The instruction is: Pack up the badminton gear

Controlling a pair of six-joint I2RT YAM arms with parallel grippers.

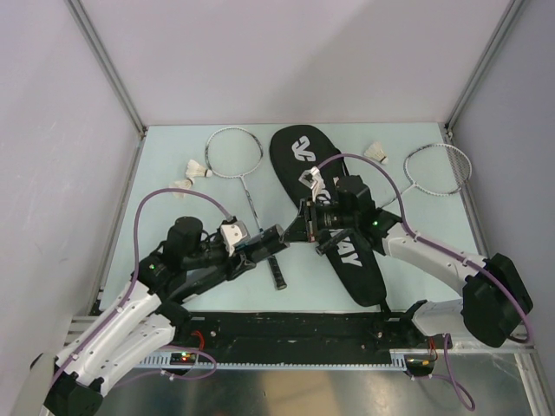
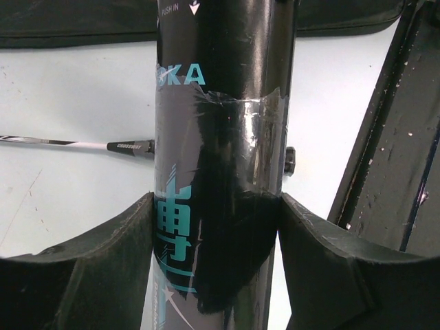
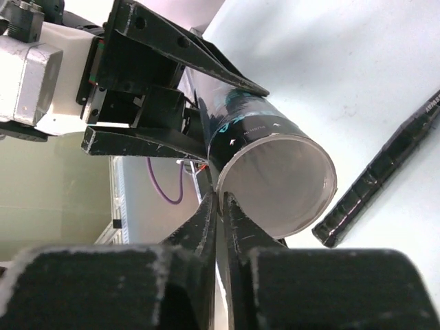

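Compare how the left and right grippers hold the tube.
The left gripper clamps the tube across its body, jaws spread wide; the right gripper pinches only the thin rim of its open end, jaws almost together. Both are shut on the tube.

Even, diffuse light is falling from overhead in the top view, leaving the pale table bright and casting only soft, short shadows under the arms. That picture is reading sharp throughout, though the frame posts are leaning outward toward the corners.

In the left wrist view the black tube is throwing back pale streaks of glare along its band of clear tape, and the table is washing out to near white. The left claw is showing dark and slightly soft.

In the right wrist view the right claw is blurring heavily in the foreground, while the tube's open mouth is catching light crisply and the left background is dissolving into greenish haze.
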